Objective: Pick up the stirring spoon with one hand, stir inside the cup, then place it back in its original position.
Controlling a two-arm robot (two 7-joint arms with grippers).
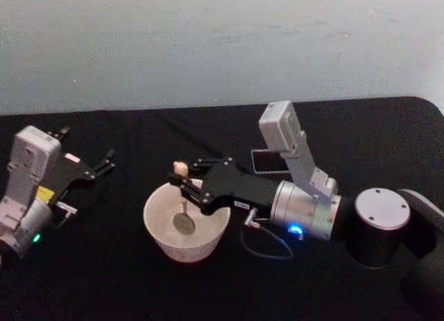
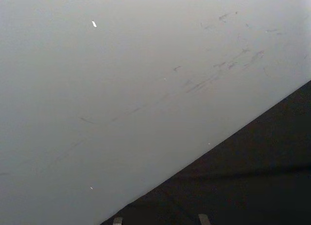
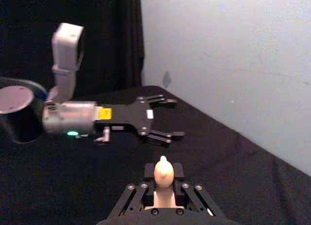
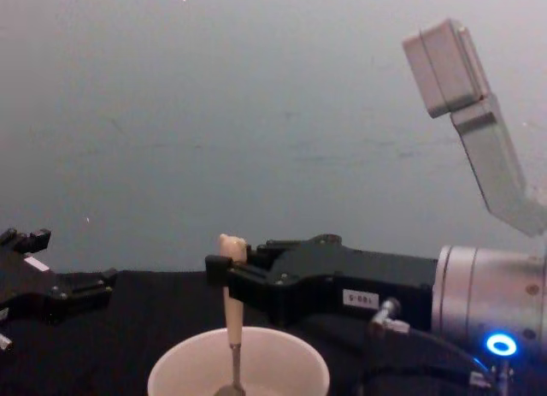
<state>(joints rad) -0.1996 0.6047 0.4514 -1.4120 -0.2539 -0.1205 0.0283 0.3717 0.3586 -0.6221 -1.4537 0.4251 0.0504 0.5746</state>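
head: right gripper (image 1: 184, 186) clamped on spoon (image 1: 183, 209) over cup (image 1: 187, 250), table centre; spoon upright, bowl down inside cup, knob up. left gripper (image 1: 104, 165) parked at cup's 9 o'clock, fingers spread, empty.
left wrist: wall, black table (image 2: 252, 186).
right wrist: spoon knob pinched between fingers, left gripper well beyond.
chest: handle vertical, straight below grip, bowl low in cup.
judgement: stir in hand; long axis plumb, so circling needs no tilt; right arm nearer.
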